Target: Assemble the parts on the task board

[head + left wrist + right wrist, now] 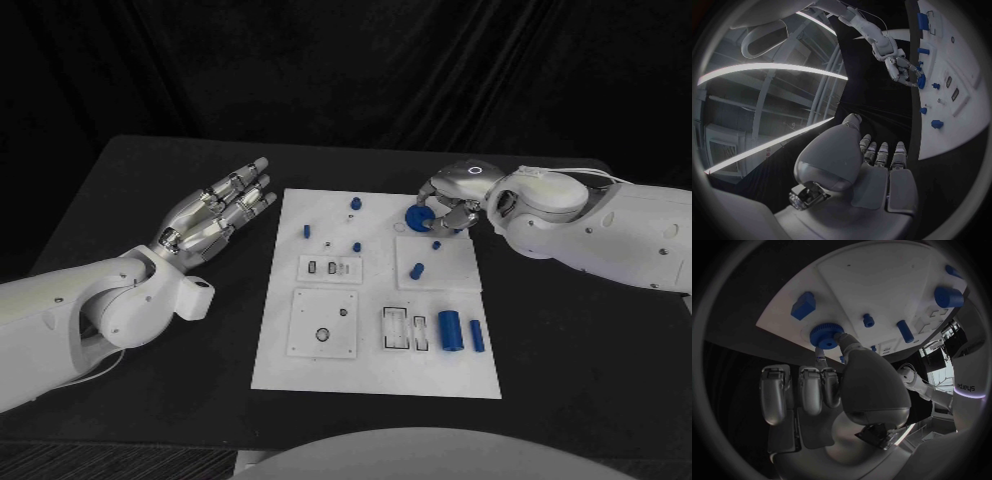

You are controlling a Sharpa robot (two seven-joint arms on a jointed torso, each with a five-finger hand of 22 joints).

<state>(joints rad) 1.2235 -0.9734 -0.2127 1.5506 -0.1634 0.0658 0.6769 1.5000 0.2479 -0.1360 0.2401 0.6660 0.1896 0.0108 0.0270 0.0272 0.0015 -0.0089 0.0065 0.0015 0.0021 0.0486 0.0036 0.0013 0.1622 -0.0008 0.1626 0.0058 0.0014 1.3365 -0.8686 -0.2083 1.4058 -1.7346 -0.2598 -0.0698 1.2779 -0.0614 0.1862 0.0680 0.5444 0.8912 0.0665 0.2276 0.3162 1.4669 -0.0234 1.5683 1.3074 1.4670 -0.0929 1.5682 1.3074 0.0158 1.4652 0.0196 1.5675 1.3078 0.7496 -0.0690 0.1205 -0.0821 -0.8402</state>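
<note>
Right hand [450,205] sits at the far right edge of the task board [378,375], fingers [844,342] pinching a round blue gear-like part [824,334] with a ribbed rim. The part is at the board's far right edge, touching the board surface or above it; cannot tell which.

Left hand [216,215] hangs over the table [577,380] just beside the board's left edge, fingers apart and straight, holding nothing.

Handling, judged: the part looks like rigid moulded plastic, light, stiff, not fragile. The ribs should give grip, so hold it by the rim, opposite sides, and keep it level for seating. The smooth faces may slip.

Other blue parts on the board: a cylinder [449,329] near the right edge and a small peg [417,270] near the middle.

Writing: a partial word on the robot's body in the right wrist view, too small to read with confidence. None legible on the board.
</note>
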